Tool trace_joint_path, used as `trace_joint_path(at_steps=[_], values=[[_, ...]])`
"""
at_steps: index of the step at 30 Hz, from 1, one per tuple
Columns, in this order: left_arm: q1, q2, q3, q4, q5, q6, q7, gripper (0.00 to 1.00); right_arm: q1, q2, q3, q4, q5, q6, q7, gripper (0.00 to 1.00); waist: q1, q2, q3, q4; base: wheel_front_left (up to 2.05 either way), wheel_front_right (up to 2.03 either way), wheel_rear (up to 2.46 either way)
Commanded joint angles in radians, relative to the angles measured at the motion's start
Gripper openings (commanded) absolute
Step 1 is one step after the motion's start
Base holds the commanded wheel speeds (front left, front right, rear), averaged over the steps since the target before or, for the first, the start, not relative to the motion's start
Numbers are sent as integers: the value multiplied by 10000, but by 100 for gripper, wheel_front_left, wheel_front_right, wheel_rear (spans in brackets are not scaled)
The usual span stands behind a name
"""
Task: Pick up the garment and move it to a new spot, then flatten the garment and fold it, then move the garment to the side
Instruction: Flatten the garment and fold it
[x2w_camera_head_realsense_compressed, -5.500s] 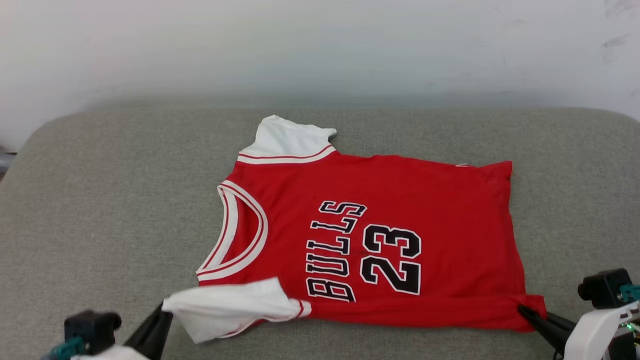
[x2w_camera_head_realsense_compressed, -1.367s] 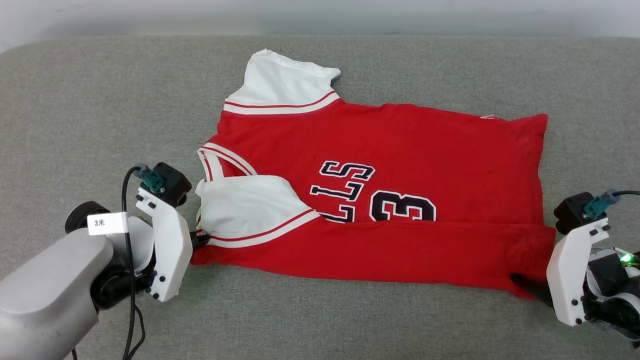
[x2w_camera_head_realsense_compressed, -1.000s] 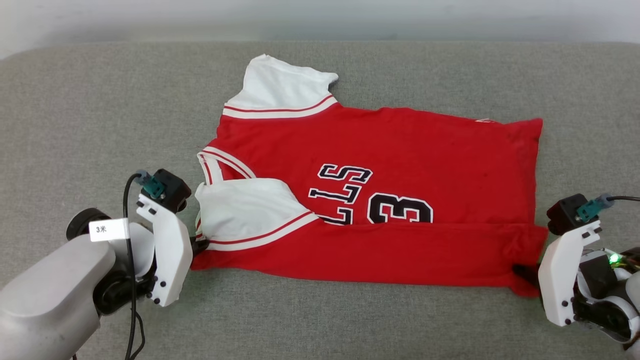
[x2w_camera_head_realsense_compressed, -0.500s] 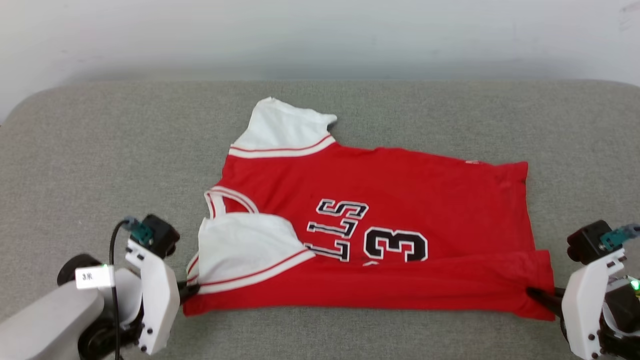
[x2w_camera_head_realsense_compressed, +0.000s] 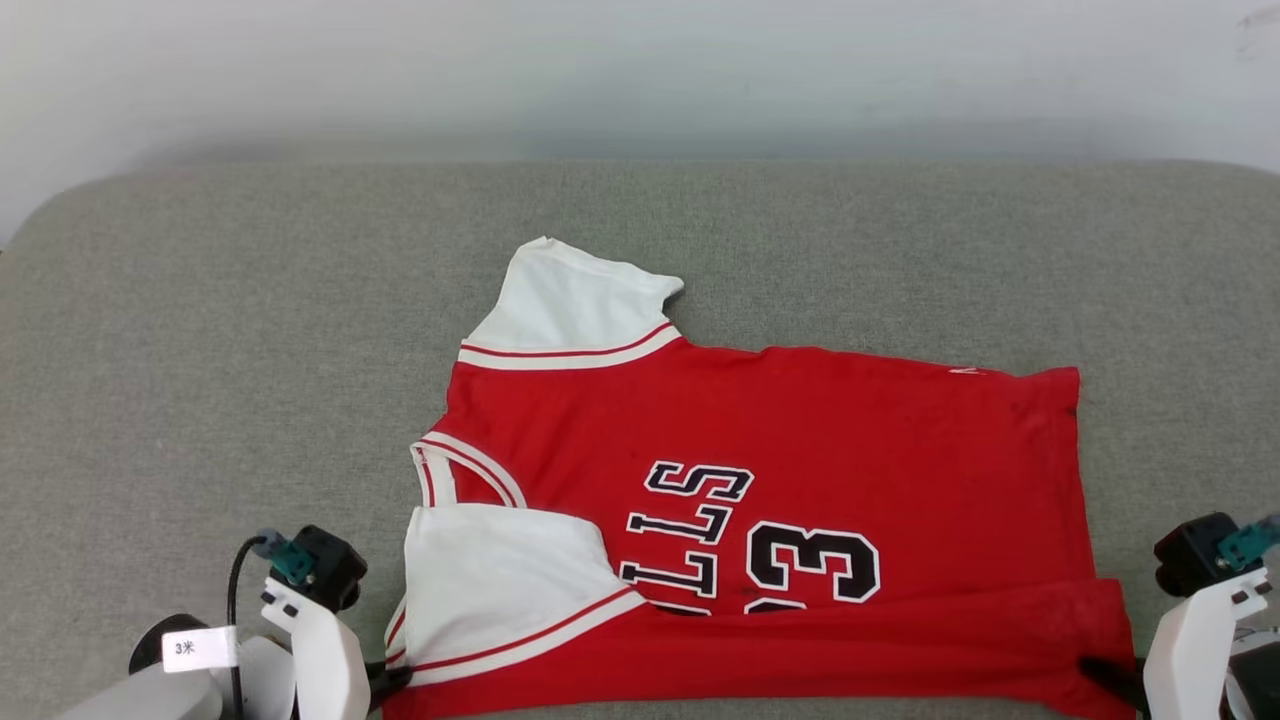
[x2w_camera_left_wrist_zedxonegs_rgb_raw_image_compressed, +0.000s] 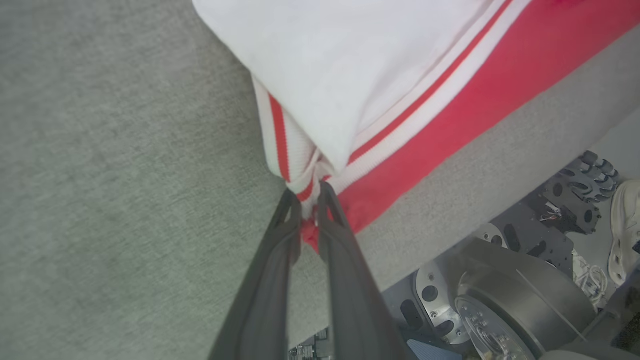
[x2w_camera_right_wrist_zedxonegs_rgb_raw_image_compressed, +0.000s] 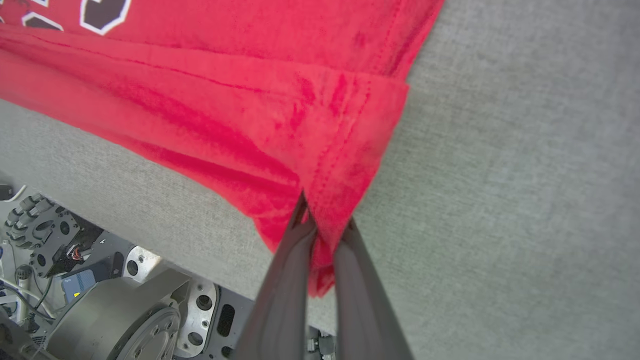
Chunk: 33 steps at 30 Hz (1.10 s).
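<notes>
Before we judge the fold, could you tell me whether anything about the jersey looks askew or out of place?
Yes: the garment is folded unevenly. Its near white sleeve lies turned over the chest while the far sleeve sticks out flat, and the doubled-over near edge hides part of the lettering.

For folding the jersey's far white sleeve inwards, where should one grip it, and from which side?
Grip the far white sleeve at its free outer hem, coming low over the grey cushion from the far side: it lies flat and sticks out beyond the red body.
</notes>
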Motion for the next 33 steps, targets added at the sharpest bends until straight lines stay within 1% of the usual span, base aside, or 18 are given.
trace_joint_path(at_steps=[1,5,6,7,8,10,13,15,18,21,25,28,31,33], values=[[85,25,-23,91,11,30,-8,0,123,29,-54,106,-63,-16,43,0,0,-1,67,2,0,0,0],[137,-220,-120,502,72,-25,-84,0,111,327,72,556,-269,-16,-102,0,0,-1,170,32,0,0,0],[129,-273,-100,610,81,-3,-164,0,88,405,109,628,-284,-16,-219,7,0,-1,179,39,0,0,0],[107,-328,-58,686,145,33,-299,100,52,508,101,680,-298,-16,-359,50,0,-1,174,47,0,0,0],[95,-376,7,763,138,72,-421,100,25,606,92,719,-280,-16,-521,100,0,-1,150,55,0,0,0],[80,-391,76,840,206,109,-637,100,-50,660,56,658,-367,-16,-942,100,0,-1,46,66,0,0,0],[-15,-270,296,787,379,223,-1141,100,-113,740,-142,399,-397,-13,-1639,100,0,-1,-122,55,0,0,0],[-161,-180,536,719,543,394,-1664,100,-184,792,-322,135,-586,-13,-2272,100,0,-1,-219,47,0,0,0],[-362,-166,971,692,792,665,-2613,100,-308,1158,-863,-202,-1121,-13,-3519,100,0,-1,-287,18,0,0,0],[-675,-226,1321,841,1258,961,-3549,100,-441,1747,-1454,-519,-1948,-13,-4882,100,0,-1,-289,-28,0,0,0],[-1248,-432,1702,1109,1673,1163,-4401,100,-393,2741,-2144,-1034,-2986,-13,-6299,100,0,-1,-174,-171,0,0,0],[-1763,-614,1857,1394,1973,1182,-4745,100,-233,3478,-2512,-1464,-3684,-13,-7088,100,0,-1,-15,-346,0,0,0],[-2384,-826,1981,1726,2101,1029,-4783,100,-79,4141,-2754,-1903,-4339,-13,-7678,100,0,-1,276,-569,0,0,0],[-2848,-920,1983,1953,2186,828,-4601,100,16,4551,-2898,-2147,-4726,-13,-8020,100,0,-1,522,-745,0,0,0]])
